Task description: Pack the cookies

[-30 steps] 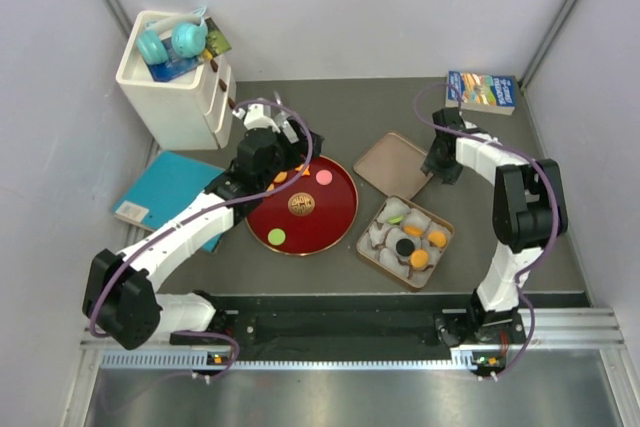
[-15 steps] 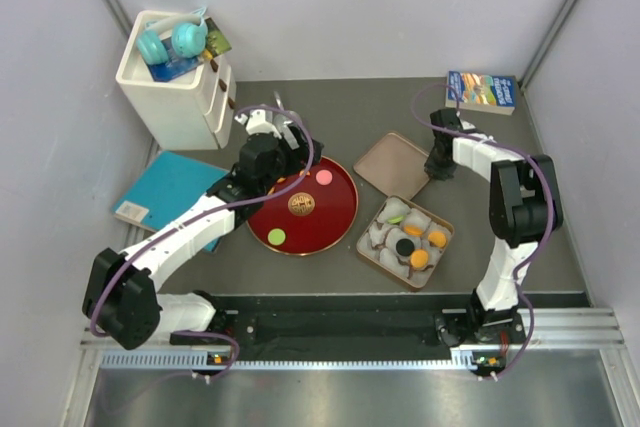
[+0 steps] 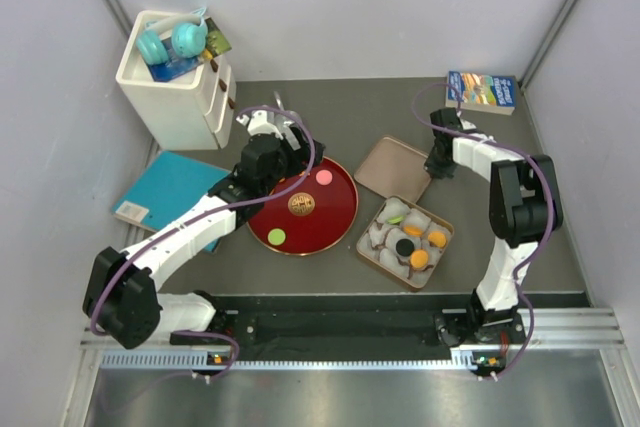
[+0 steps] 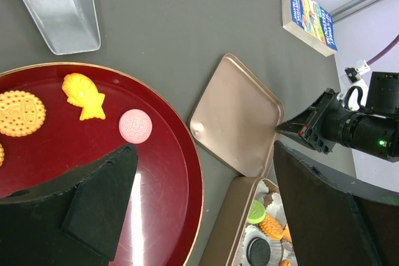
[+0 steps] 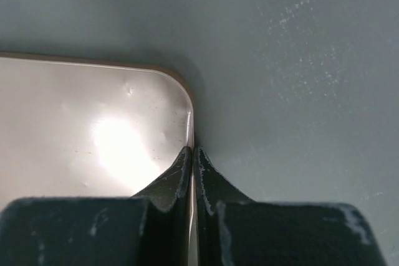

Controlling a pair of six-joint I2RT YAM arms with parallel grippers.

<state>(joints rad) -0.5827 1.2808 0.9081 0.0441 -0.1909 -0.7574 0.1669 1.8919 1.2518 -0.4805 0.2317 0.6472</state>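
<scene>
Lid-grab step, right gripper [image 5: 193,154] pinching right corner of lid [image 3: 392,165] at middle of table [image 3: 350,112], left gripper [image 4: 206,147] spread wide over red plate [image 3: 340,217] with leftover cookies [image 4: 135,126], others in tin [image 3: 386,271] by table's near edge; next probably: lift lid, seat squarely on tin.

Red plate [image 4: 165,179]: glossy, lacquer-like finish mirroring light; cookies [image 4: 135,126]: matt, embossed; lid [image 4: 240,113] at two o'clock of it: smooth, slightly dented metal, satin sheen; scoop [image 4: 59,4]: smooth silvery-grey metal; table [image 4: 168,23]: matt grey.

The dark-red, gold-rimmed plate [image 3: 335,209] carries orange dotted, pink and green cookies [image 4: 135,126], with a plain tan lid [image 3: 392,165] at its two o'clock.
</scene>
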